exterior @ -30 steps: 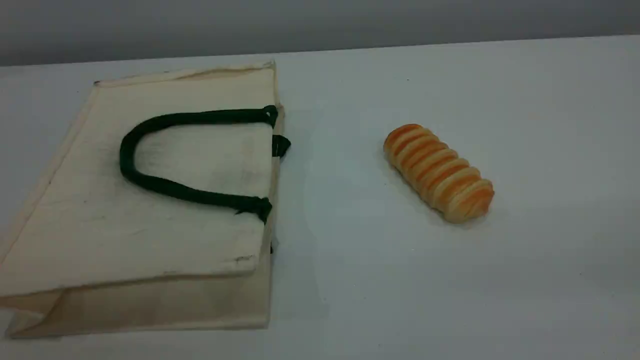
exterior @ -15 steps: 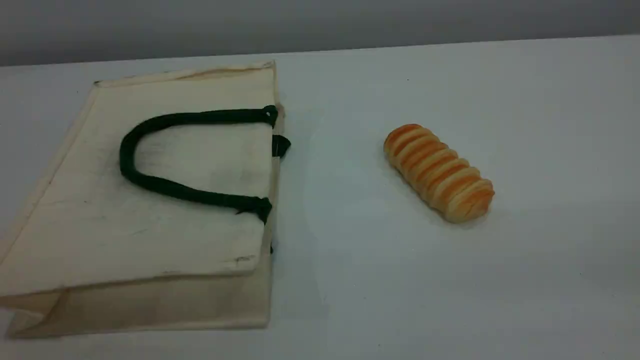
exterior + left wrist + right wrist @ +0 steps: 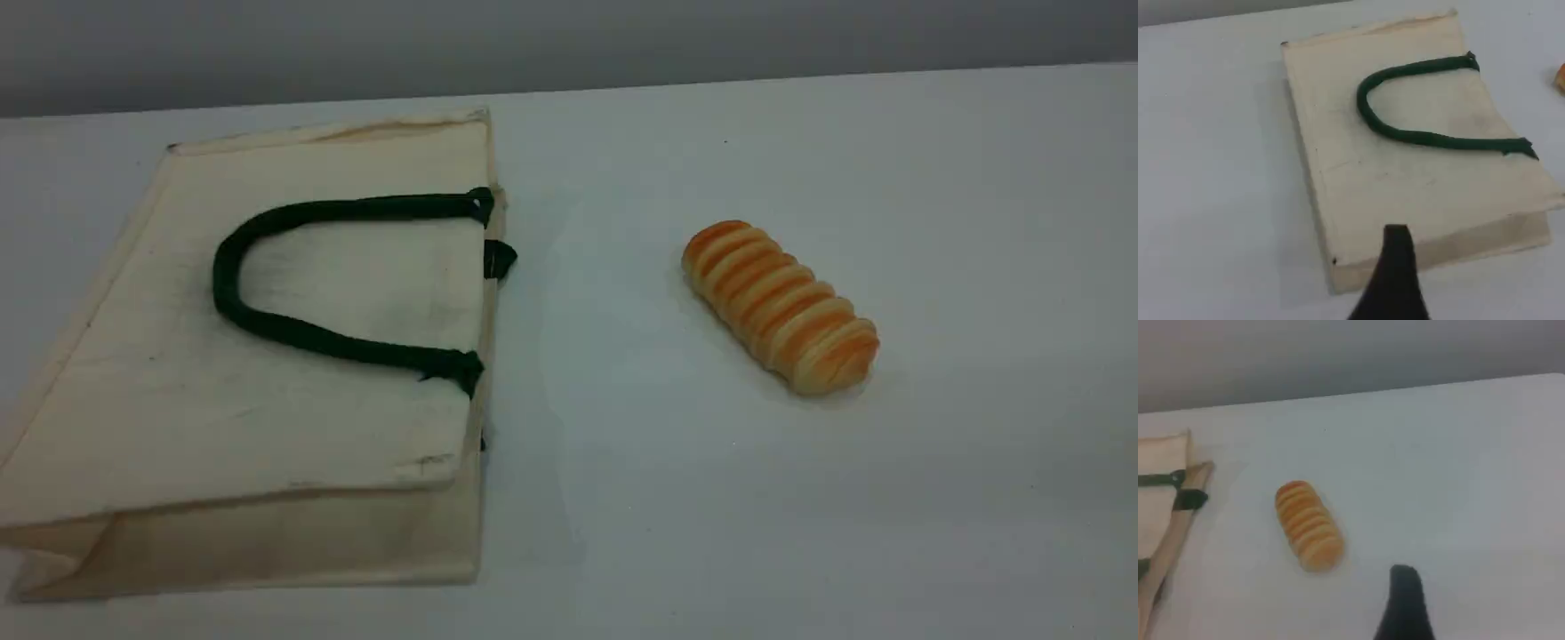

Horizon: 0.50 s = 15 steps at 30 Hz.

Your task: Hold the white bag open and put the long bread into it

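Observation:
The white bag point(image 3: 267, 418) lies flat on the left of the table, its mouth edge facing right. Its dark green rope handle point(image 3: 222, 276) rests folded back on the top panel. The long bread point(image 3: 781, 307), golden-orange with pale ridges, lies alone to the right of the bag. Neither arm shows in the scene view. In the left wrist view the bag point(image 3: 1418, 193) lies below one dark fingertip point(image 3: 1397, 260), which hovers over its near edge. In the right wrist view the bread point(image 3: 1309, 525) lies left of and beyond one dark fingertip point(image 3: 1405, 600). Nothing is held.
The white table point(image 3: 889, 498) ends at a far edge against a grey wall point(image 3: 569, 36). A small green tab point(image 3: 500, 259) sticks out at the bag's mouth. Bare tabletop separates bag and bread.

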### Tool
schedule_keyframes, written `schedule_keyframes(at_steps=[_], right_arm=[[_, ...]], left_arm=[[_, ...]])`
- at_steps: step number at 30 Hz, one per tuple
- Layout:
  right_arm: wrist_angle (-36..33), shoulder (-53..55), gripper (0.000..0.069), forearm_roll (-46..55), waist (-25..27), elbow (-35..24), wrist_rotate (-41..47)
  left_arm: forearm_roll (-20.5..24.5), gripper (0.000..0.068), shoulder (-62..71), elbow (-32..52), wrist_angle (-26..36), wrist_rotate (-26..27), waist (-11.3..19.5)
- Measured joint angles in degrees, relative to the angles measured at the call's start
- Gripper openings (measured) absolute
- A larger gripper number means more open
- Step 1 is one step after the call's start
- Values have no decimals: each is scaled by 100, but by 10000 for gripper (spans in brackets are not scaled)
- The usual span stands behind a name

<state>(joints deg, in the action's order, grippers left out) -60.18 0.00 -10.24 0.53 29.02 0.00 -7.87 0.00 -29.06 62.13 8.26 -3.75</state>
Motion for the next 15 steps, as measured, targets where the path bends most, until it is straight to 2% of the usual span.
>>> schedule_keyframes(at_steps=[8,15], right_arm=[[37,0,496,7,0,0,0],[136,427,496,-345,0,144,-166]], left_arm=[[184,568,24,-30,-6,-5,0],[197,568,634,-216,-347,-303,0]])
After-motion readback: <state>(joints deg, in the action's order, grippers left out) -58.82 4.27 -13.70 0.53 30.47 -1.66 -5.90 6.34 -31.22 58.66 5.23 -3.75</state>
